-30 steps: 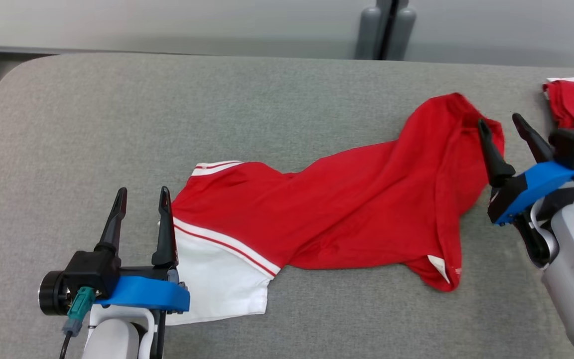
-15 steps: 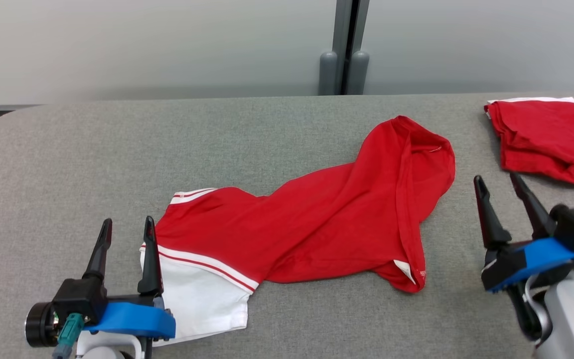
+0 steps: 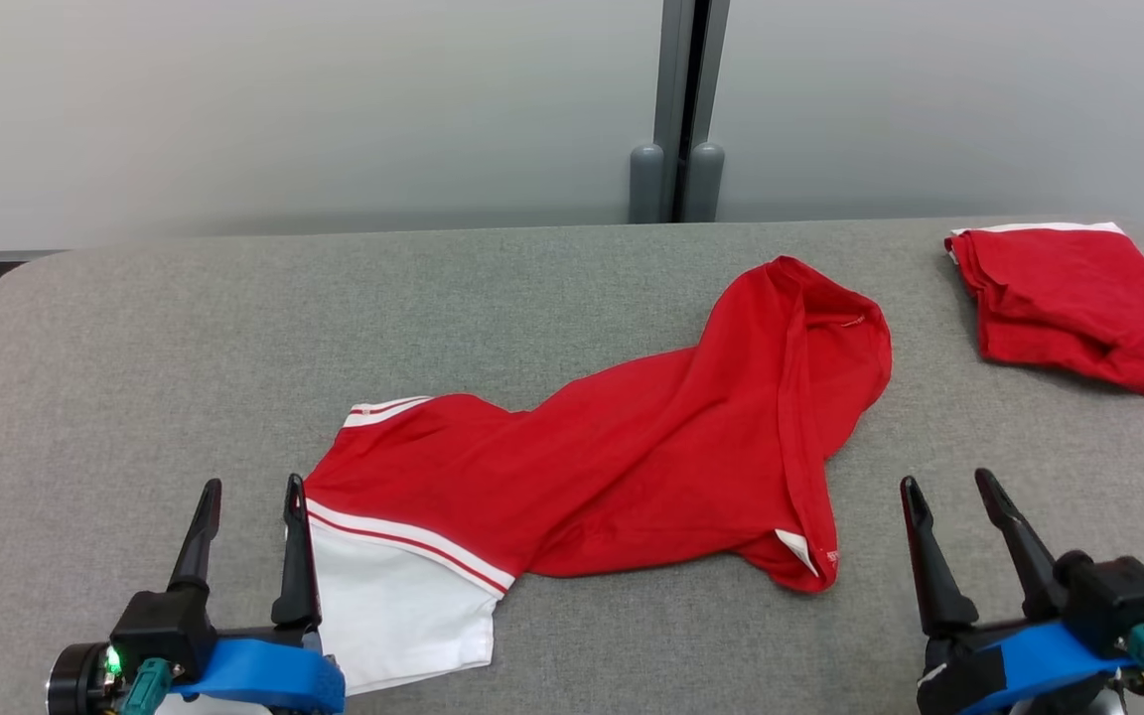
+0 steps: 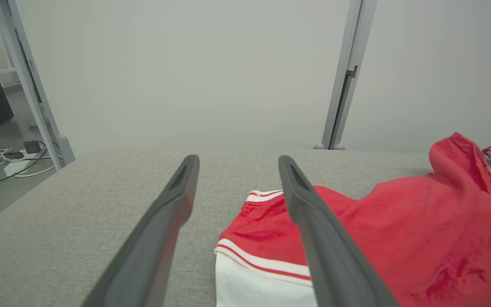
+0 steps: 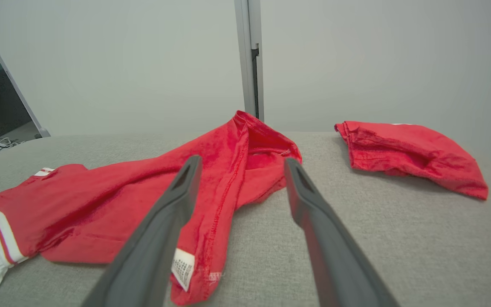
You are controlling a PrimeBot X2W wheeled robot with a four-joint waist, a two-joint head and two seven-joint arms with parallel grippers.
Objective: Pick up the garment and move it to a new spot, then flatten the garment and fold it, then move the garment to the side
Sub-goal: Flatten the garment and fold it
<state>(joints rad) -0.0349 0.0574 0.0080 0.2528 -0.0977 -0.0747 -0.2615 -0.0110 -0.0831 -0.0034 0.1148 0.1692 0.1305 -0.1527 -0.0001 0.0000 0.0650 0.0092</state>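
The garment (image 3: 632,467) is a red shirt with white and red-striped trim, lying crumpled and stretched diagonally across the grey table (image 3: 185,328). Its white part (image 3: 393,606) lies at the near left. My left gripper (image 3: 249,487) stands open at the lower left, its right finger just beside the white part. In the left wrist view the garment (image 4: 399,230) lies to the right of the open left gripper (image 4: 237,162). My right gripper (image 3: 947,485) is open at the lower right, clear of the cloth. The right wrist view shows the garment (image 5: 143,192) ahead and left of the right gripper (image 5: 241,162).
A second red cloth (image 3: 1069,298) lies bunched at the table's far right, also visible as a red cloth (image 5: 407,149) in the right wrist view. A grey wall with a vertical post (image 3: 676,109) stands behind the table. Cables (image 4: 2,160) lie on the floor at left.
My right gripper has moved away from the garment's far end and drawn back toward the near right. The camera has tilted up, so the whole scene sits lower. The garment lies still.
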